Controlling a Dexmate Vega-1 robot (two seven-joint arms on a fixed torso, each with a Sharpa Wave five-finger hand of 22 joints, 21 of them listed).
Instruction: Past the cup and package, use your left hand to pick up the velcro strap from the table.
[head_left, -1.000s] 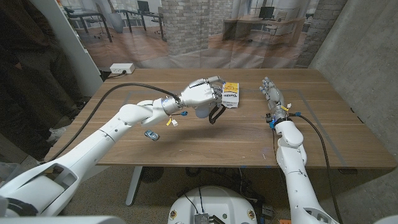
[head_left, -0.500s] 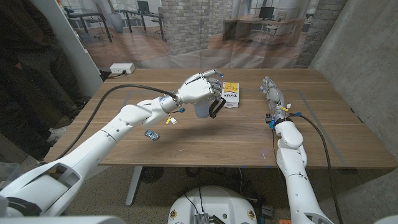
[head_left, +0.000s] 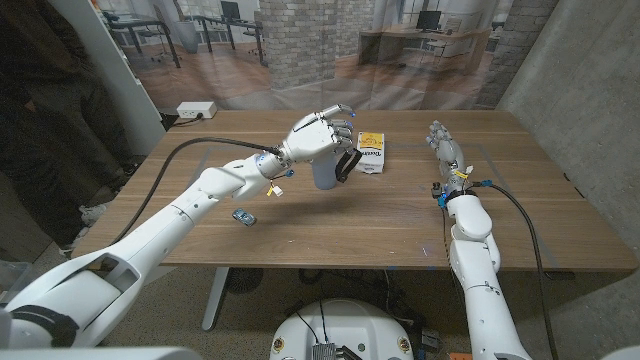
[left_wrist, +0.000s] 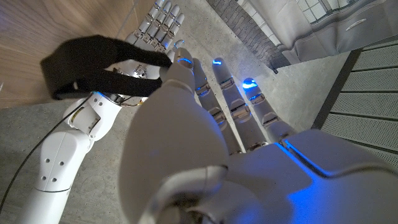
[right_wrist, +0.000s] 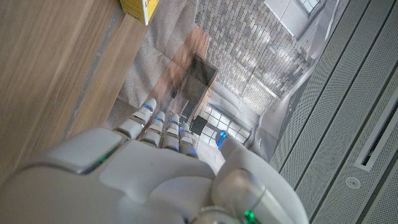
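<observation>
Strap up, grip thin.

Left of the fingers, a small blue-and-black thing (head_left: 241, 215) lies on the table (head_left: 330, 230), clear of any risk. The left hand (head_left: 318, 136) is raised above the table with the black strap (head_left: 346, 166) dangling from its fingers (left_wrist: 176, 64); in the wrist view the loop hangs from only a narrow hold at the fingertips, so a jolt could likely shake it loose. Just under the fingers stands the cup (head_left: 323, 172), and just beyond them the package (head_left: 371, 153); a swinging strap or a low pass could knock either. The right hand (head_left: 445, 150) waits well apart, fingers straight, holding nothing.
</observation>
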